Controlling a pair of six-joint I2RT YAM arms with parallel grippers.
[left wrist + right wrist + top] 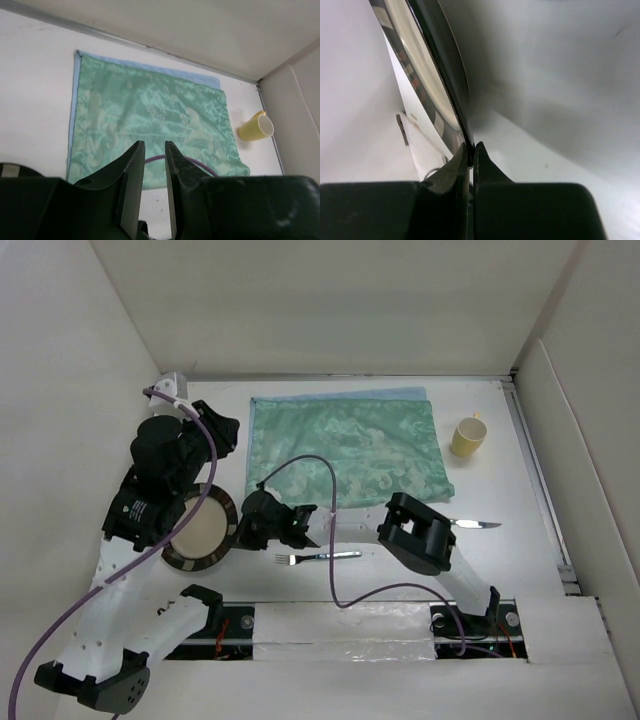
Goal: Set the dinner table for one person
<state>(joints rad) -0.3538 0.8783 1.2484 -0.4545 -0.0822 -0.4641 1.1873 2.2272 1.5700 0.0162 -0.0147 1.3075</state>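
Dinner table (515,550), long axis left-right

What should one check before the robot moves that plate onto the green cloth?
1. Right gripper shut on the plate rim: ok.
2. Grip firm enough to lift: cannot tell; only the edge is pinched.
3. Green mat free of dishes: ok.
4. Left gripper empty, slightly open: ok.
5. Left arm clear of the plate: not ok; seen from above, it overlaps the plate.
6. Fork and knife off the mat: ok.
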